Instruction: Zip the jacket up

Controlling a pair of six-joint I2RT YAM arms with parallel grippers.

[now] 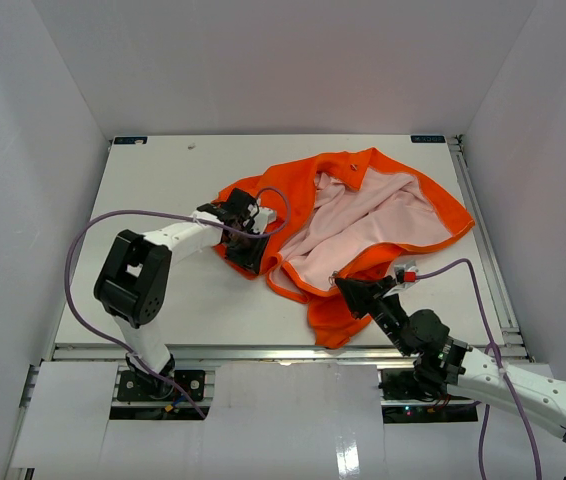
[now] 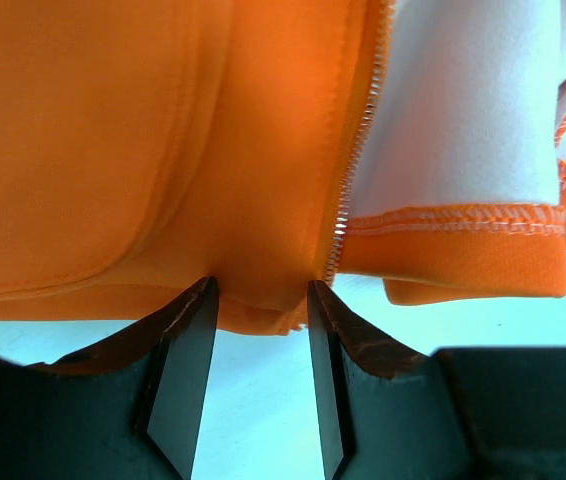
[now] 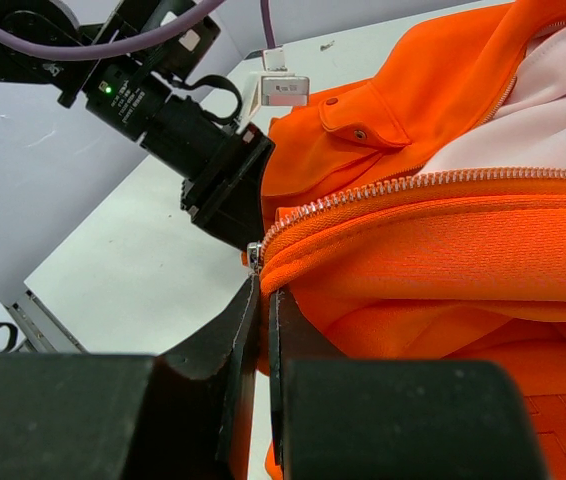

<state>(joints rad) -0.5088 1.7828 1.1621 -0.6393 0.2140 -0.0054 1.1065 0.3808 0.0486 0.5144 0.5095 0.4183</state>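
- Right gripper [image 3: 261,292], nearest the arm bases, has its fingers pressed almost together on the bottom corner of the jacket [image 1: 363,215]. It pinches right where the metal end of the zipper teeth [image 3: 393,185] begins.
- Left gripper [image 2: 261,300] sits a little farther out, at the jacket's left front edge. Its fingers [image 2: 195,350] stand part-way apart with the hem corner between the tips. The cloth there looks flat and unbunched, so it seems not to be clamped.
- Judged from this, the step in hand is bringing the two bottom zipper ends together. To do it well, the right pinch should hold firm on its corner. The left should take the hem just beside its own row of teeth [image 2: 355,150], not the loose cloth, and both edges should be pulled taut and level before they meet.
- Beyond both grippers, the jacket lies open on the table [image 1: 163,300], right of centre, with its pink lining up.
- Its long axis runs roughly near to far, with the hem toward the arms and the collar [image 1: 348,165] at the far end.
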